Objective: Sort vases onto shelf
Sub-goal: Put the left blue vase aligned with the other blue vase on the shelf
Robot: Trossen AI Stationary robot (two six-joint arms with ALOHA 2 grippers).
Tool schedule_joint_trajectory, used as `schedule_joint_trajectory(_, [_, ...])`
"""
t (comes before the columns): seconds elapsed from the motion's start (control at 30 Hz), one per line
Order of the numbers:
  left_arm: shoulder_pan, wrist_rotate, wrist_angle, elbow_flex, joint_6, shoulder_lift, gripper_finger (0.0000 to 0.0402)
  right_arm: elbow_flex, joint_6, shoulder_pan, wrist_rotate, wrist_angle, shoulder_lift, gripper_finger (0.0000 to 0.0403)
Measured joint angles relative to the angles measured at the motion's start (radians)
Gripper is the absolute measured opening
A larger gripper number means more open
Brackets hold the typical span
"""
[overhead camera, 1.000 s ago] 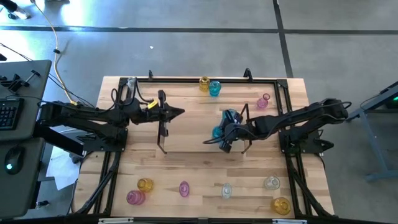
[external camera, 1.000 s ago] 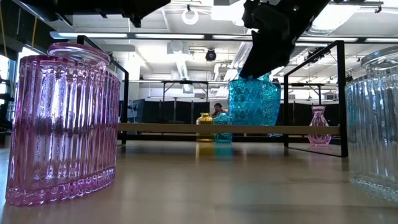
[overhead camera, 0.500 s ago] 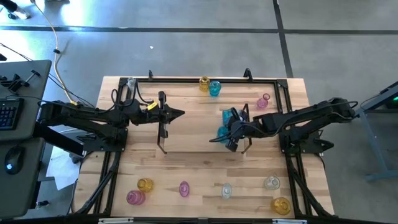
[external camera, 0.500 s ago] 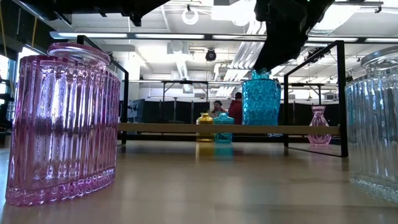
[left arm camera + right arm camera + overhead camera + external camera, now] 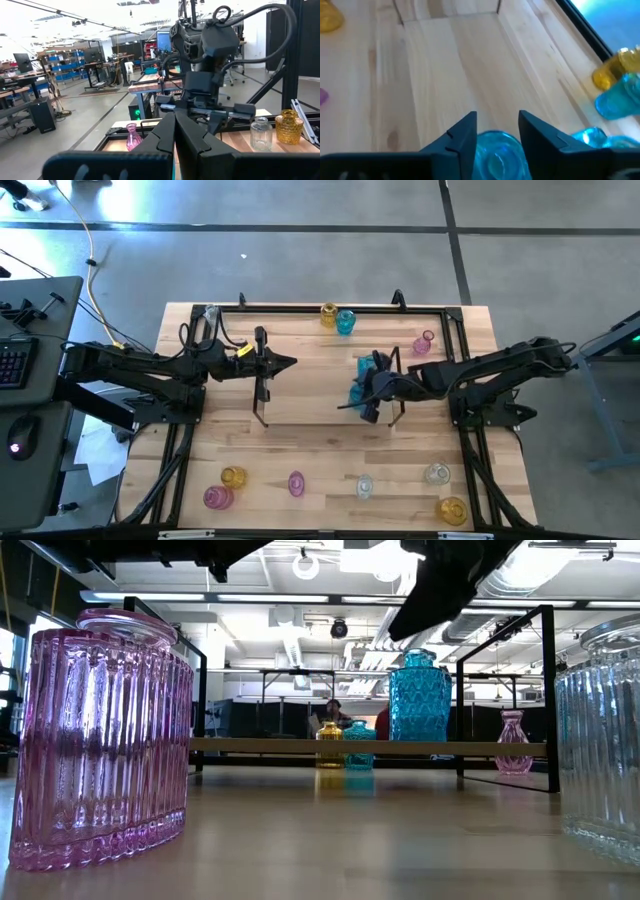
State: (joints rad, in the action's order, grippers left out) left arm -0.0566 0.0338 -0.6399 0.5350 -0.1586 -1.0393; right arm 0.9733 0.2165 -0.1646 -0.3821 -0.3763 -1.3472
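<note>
We see the right gripper (image 5: 495,132) spread around the blue vase (image 5: 419,695) standing on the shelf (image 5: 300,745), toward three o'clock. Withdrawing, a finger may topple it. The left gripper (image 5: 175,131) is pressed together at nine o'clock.

Both arms are dark, near-black, built of chunky jointed segments with black cables looping loosely along them. The left arm carries a small yellow marking near its wrist (a label or tag, too small to read), and its left hand (image 5: 283,362) tapers to a narrow dark point. Seen close, its two fingers (image 5: 165,137) are long, flat, matte-black wedges. The right hand (image 5: 365,392) is a blocky dark housing, its fingers (image 5: 462,137) angular, with a bluish-grey sheen.
</note>
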Motion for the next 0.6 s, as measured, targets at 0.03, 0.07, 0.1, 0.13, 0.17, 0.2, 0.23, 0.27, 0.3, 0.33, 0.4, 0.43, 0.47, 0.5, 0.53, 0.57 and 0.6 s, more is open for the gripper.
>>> schedule_joint_trajectory(0.03, [0.000,0.000,0.000,0.000,0.000,0.000,0.0000,0.000,-0.012,-0.004,0.003,0.012,0.000,0.0115])
schedule_joint_trajectory(0.07, [0.000,0.000,0.000,0.000,0.000,0.000,0.0000,0.000,-0.021,-0.008,0.009,0.026,0.000,0.0106])
schedule_joint_trajectory(0.1, [0.000,0.000,0.000,0.000,0.000,0.000,0.0000,0.000,-0.037,-0.013,0.014,0.037,0.000,0.0096])
schedule_joint_trajectory(0.13, [0.000,0.000,0.000,0.000,0.000,0.000,0.0000,0.001,-0.047,-0.018,0.018,0.046,-0.002,0.0085])
schedule_joint_trajectory(0.17, [0.000,0.000,0.000,0.000,0.000,0.000,0.0000,0.002,-0.061,-0.023,0.020,0.058,-0.006,0.0074])
schedule_joint_trajectory(0.2, [0.000,0.000,0.000,0.000,0.000,0.000,0.0000,0.004,-0.075,-0.028,0.025,0.061,-0.010,0.0063])
schedule_joint_trajectory(0.23, [0.000,0.000,0.000,0.000,0.000,0.000,0.0000,0.011,-0.084,-0.032,0.028,0.057,-0.021,0.0051])
schedule_joint_trajectory(0.27, [0.000,0.000,-0.001,0.000,0.000,0.000,0.0000,0.023,-0.092,-0.035,0.035,0.056,-0.035,0.0040])
schedule_joint_trajectory(0.3, [0.000,0.000,0.000,0.000,0.000,0.000,0.0000,0.037,-0.101,-0.039,0.047,0.051,-0.053,0.0030])
schedule_joint_trajectory(0.33, [0.000,0.000,-0.001,0.000,-0.001,0.000,0.0000,0.055,-0.110,-0.042,0.055,0.039,-0.073,0.0021])
schedule_joint_trajectory(0.4, [0.000,0.000,0.000,0.000,0.000,0.000,0.0000,0.101,-0.131,-0.051,0.062,-0.002,-0.119,0.0007])
schedule_joint_trajectory(0.43, [0.000,0.000,0.000,0.000,0.000,0.000,0.0000,0.128,-0.139,-0.053,0.062,-0.032,-0.145,0.0004])
schedule_joint_trajectory(0.47, [0.000,0.000,0.000,0.000,0.000,0.000,0.0000,0.156,-0.144,-0.055,0.061,-0.073,-0.169,0.0002])
schedule_joint_trajectory(0.5, [0.000,0.000,0.000,0.000,-0.001,0.000,0.0000,0.181,-0.142,-0.055,0.061,-0.116,-0.192,0.0002])
schedule_joint_trajectory(0.53, [0.000,0.000,0.001,0.000,0.000,0.000,0.0000,0.207,-0.138,-0.055,0.060,-0.152,-0.216,0.0003])
schedule_joint_trajectory(0.57, [0.000,0.000,0.004,0.000,-0.001,0.000,0.0000,0.230,-0.131,-0.055,0.059,-0.189,-0.237,0.0003])
schedule_joint_trajectory(0.6, [0.000,0.000,0.005,0.000,-0.001,0.000,0.0000,0.250,-0.124,-0.055,0.057,-0.225,-0.255,0.0004])
